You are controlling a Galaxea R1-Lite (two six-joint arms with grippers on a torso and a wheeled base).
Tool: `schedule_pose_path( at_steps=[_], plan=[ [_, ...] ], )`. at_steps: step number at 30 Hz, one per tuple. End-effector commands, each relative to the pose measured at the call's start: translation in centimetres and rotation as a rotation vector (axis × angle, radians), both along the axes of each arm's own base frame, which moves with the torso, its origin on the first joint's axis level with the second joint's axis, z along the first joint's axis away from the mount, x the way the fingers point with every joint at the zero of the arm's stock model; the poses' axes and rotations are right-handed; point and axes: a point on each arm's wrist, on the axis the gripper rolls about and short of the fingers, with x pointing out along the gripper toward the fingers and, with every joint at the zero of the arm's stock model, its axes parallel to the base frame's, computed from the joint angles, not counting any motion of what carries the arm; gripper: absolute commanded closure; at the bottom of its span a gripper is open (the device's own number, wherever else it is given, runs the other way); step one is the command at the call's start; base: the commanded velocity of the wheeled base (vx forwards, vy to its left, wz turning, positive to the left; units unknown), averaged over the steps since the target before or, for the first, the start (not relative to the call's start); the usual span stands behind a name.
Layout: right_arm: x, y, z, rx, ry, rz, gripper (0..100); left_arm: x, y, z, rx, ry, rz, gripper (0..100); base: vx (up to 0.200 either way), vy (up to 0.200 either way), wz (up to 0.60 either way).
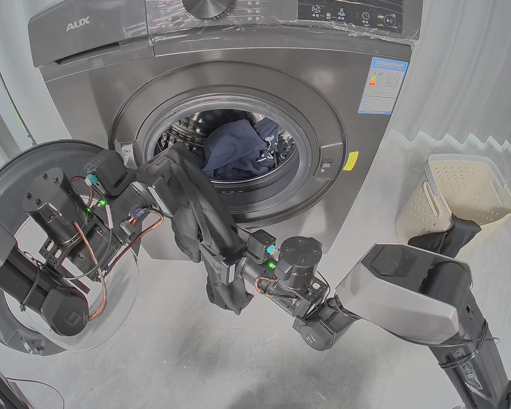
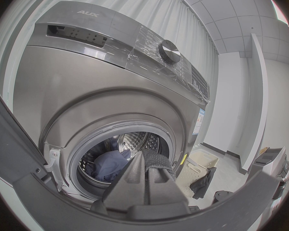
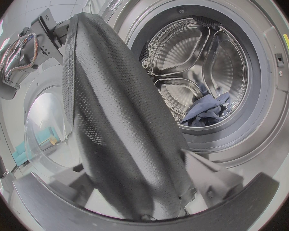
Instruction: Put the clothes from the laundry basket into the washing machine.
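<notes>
Head view showed the round door (image 1: 40,150) of the washing machine (image 1: 323,86) swung open at the far left, its rim grey plastic and its bowl clear and glossy. Next to it the left tool (image 2: 145,167) was clenched on the top edge of a dark garment (image 1: 201,217), at the lower left of the machine's mouth. The garment ran down from there as a long, slack band to the right tool (image 1: 226,263), which was still open and closing around it lower down, with a loose tail hanging below that tool above the floor. It was a knitted, finely dimpled fabric with a stitched hem, matte and limp, and it looked light and not at all fragile. Being so soft, it would probably sag and trail from any single hold, so a grip on a bunched fold near its middle would likely carry it best, with the tail lifted over the rubber lip. Past the garment, the polished steel drum (image 3: 189,58), ribbed and perforated, held crumpled navy clothes (image 1: 233,149) at its bottom. Well apart at the right stood the cream laundry basket (image 1: 471,183), stiff perforated plastic, with another dark cloth (image 1: 451,234) draped over its near rim.
</notes>
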Motion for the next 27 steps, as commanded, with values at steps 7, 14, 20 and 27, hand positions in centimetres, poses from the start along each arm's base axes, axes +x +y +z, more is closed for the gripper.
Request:
schedule_pose_path(
  at_steps=[7,14,20,27],
  plan=[
    [-2.8,-2.4,3.9,-0.01,0.008,0.005,100,0.3,0.3,-0.4,0.007,0.013,0.014,100,0.0,0.0,0.0],
    [-5.9,-7.4,8.8,-0.009,0.004,-0.028,100,0.6,1.4,-0.7,0.015,0.023,0.043,100,0.0,0.0,0.0],
    [-7.7,-12.2,11.1,-0.011,0.007,-0.092,100,-0.3,2.0,-1.1,0.029,0.043,0.047,100,0.0,0.0,0.0],
    [-10.8,-16.2,14.6,0.085,-0.07,-0.126,100,-2.8,2.7,-1.5,0.06,0.072,-0.021,100,0.0,0.0,0.0]
  ],
)
